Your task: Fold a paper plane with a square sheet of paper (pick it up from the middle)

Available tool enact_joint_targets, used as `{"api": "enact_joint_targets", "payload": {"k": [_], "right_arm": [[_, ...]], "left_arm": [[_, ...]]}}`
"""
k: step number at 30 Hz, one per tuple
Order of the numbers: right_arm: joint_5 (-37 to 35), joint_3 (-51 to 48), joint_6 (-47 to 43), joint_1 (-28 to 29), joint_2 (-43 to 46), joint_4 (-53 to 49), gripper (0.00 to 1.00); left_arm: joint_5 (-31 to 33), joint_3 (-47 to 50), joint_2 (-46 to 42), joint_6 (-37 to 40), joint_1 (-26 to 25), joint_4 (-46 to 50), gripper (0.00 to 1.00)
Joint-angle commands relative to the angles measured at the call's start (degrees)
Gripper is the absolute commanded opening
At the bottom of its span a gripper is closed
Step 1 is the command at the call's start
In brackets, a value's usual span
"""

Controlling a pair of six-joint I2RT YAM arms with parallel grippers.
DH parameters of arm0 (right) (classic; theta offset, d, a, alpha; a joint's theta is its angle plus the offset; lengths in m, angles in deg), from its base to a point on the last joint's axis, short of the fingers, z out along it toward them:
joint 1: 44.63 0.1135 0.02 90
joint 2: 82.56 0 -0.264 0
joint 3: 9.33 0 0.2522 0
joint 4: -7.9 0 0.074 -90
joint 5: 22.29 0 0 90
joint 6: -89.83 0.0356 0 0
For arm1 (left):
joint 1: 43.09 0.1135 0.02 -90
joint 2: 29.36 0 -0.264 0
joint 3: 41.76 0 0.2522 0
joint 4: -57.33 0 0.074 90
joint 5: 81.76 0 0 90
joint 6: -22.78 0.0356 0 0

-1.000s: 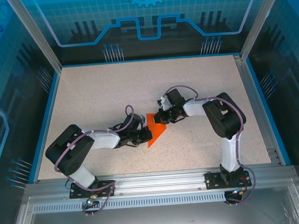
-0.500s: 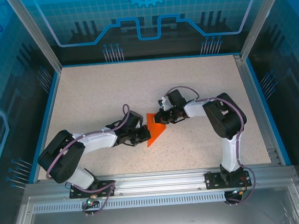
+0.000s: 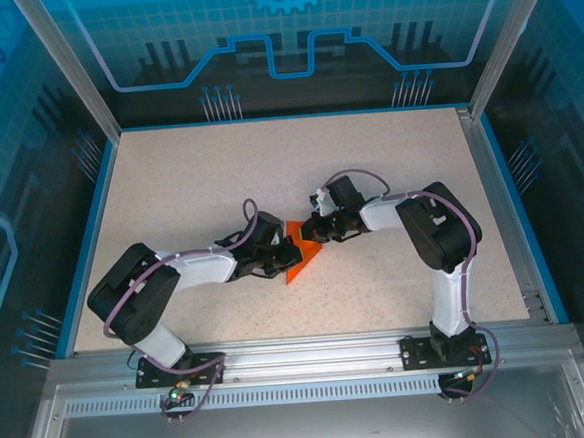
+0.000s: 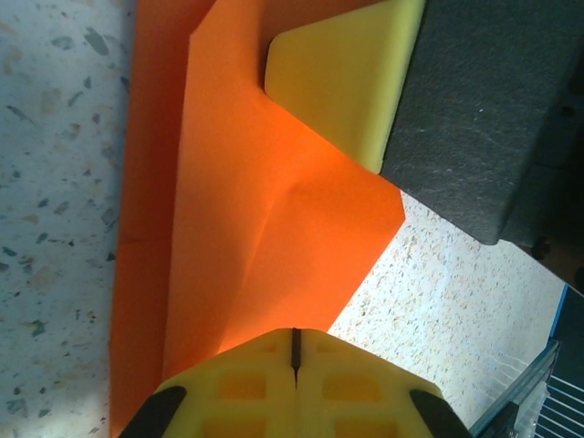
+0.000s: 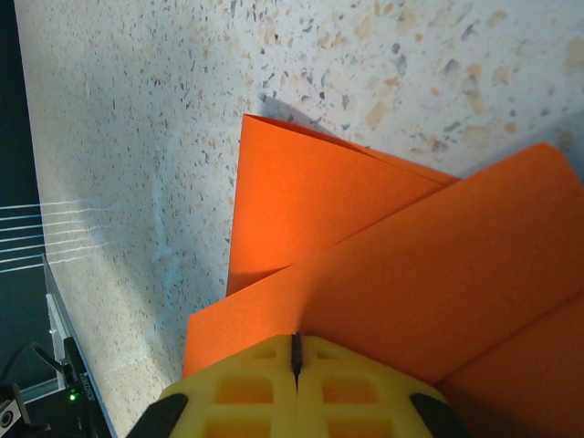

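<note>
The square sheet of paper [image 3: 302, 257] is bright orange and lies folded into a pointed triangular shape at the middle of the table. My left gripper [image 3: 287, 249] is shut, its tips resting on the sheet's left part. My right gripper [image 3: 314, 233] is shut too and sits on the sheet's upper right edge. In the left wrist view, overlapping orange flaps [image 4: 274, 219] with a crease spread ahead of my closed left gripper [image 4: 296, 339], and the right gripper's yellow finger [image 4: 347, 73] lies on the paper's far end. In the right wrist view, layered flaps [image 5: 383, 246] lie under my closed right gripper [image 5: 296, 347].
The speckled beige table [image 3: 199, 175] is ringed by a blue rim and a metal frame [image 3: 511, 204]. Both arms reach inward from the near edge and meet at the paper. Bare tabletop lies behind and to both sides.
My left gripper has risen a little at the paper, and the left arm's elbow has shifted. The right arm and the paper have hardly moved.
</note>
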State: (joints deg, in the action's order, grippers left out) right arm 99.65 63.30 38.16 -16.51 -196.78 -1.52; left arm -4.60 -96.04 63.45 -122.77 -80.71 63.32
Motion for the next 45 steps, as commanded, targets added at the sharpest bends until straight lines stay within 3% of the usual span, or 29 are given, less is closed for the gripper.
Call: {"api": "enact_joint_targets", "payload": {"k": [1,8,27,31,37,45], "right_arm": [[-5.63,-1.06,-2.27,0.64,-0.29,-7.53,0.00],[-4.70,-0.18,-3.16,1.52,3.68,-9.20,0.01],[-6.13,-0.40,-2.82,2.02,1.80,-9.46,0.03],[-4.04,0.28,-3.26,2.13,3.77,-9.44,0.07],[-0.38,-0.45,-3.72,3.50,7.30,-8.16,0.10],[-2.68,-0.18,-2.21,5.27,5.08,-7.98,0.06]], "left_arm": [[-0.36,-0.30,-2.77,0.52,0.15,0.74,0.03],[1.18,-0.43,-4.47,1.45,0.10,4.48,0.04],[-2.01,1.22,4.56,-1.84,0.01,-2.82,0.03],[-1.55,4.16,3.97,-1.47,-0.08,0.96,0.01],[-2.12,6.87,3.51,-1.35,-0.37,-0.57,0.01],[-2.92,4.82,4.04,-0.11,-0.98,-0.01,0.00]]}}
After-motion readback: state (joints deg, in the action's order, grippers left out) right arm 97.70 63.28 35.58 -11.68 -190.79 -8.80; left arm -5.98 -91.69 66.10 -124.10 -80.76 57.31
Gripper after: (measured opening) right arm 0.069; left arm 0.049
